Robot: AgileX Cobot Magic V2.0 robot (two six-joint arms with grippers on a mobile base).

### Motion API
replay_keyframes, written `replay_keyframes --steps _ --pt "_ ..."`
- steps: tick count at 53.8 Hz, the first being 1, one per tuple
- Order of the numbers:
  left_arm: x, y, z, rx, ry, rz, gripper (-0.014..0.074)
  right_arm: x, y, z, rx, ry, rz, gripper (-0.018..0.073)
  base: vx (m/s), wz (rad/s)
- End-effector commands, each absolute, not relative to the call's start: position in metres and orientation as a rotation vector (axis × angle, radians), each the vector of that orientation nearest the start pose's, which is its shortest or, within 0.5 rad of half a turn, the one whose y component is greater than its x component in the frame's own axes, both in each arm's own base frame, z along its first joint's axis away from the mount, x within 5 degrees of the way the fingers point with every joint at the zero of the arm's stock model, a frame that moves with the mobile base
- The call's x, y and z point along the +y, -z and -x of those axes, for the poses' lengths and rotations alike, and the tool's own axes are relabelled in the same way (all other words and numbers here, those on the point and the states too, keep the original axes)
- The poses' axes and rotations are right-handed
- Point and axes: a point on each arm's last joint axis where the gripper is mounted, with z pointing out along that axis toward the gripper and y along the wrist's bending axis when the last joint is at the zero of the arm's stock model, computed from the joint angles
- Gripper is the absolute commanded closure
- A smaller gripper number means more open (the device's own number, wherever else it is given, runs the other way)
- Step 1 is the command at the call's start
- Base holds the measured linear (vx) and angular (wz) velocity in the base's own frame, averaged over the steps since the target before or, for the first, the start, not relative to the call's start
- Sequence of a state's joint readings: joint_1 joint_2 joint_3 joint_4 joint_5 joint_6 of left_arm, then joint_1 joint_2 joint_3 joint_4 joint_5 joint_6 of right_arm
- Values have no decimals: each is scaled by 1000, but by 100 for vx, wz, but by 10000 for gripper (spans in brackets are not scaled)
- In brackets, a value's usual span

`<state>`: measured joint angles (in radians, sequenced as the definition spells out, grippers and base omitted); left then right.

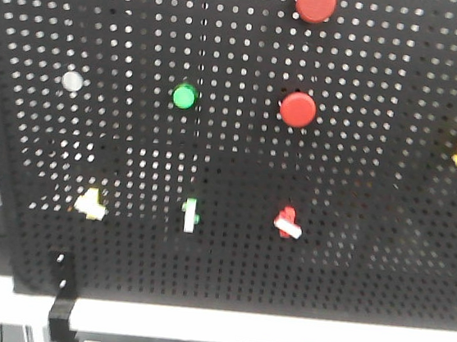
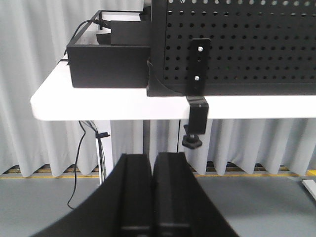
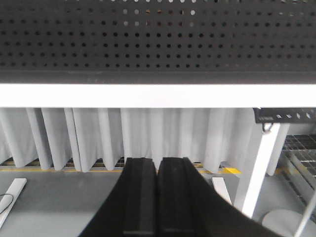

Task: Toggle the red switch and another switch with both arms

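— Since neither arm is near the board, which step do you log?

— Approach, start of the task, my guess. My left gripper (image 2: 153, 163) and my right gripper (image 3: 158, 163) both hang below the white table edge (image 2: 98, 106). Each points level toward it, fingers pressed together, nothing between them. Neither shows in the front view.

— Targets?

— On the pegboard (image 1: 374, 196), bottom row, the red switch (image 1: 288, 221) sits right of the white-and-green toggle (image 1: 189, 215) and under the lower round red button (image 1: 298, 110). On the same row, far left, is the yellow switch (image 1: 91, 203). They're well apart, so one per arm.

— Next move?

— Raise both arms well up past the tabletop, probably right to red and left to yellow. Then nudge each lever with a clenched fingertip. The levers are tiny, so the aim must be fine. The front view is blurry, and I can't tell which way either lever sits now.
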<state>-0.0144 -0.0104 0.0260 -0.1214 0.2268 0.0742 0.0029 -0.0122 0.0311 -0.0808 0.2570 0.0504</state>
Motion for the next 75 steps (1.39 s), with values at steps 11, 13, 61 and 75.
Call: replay_keyframes --steps 11,13,61,75 --pt "-2 -186 -56 1657 66 20 594 -2 -187 -56 1667 48 23 564 17 0" --pt "-2 -186 -56 1657 66 20 594 -2 -187 -56 1667 48 23 564 13 0" --pt "-2 -188 -57 1629 67 26 594 -1 -191 -56 1620 40 20 564 3 0" --pt "1 -210 -55 1382 53 48 594 0 -205 -56 1466 37 33 564 0 0"
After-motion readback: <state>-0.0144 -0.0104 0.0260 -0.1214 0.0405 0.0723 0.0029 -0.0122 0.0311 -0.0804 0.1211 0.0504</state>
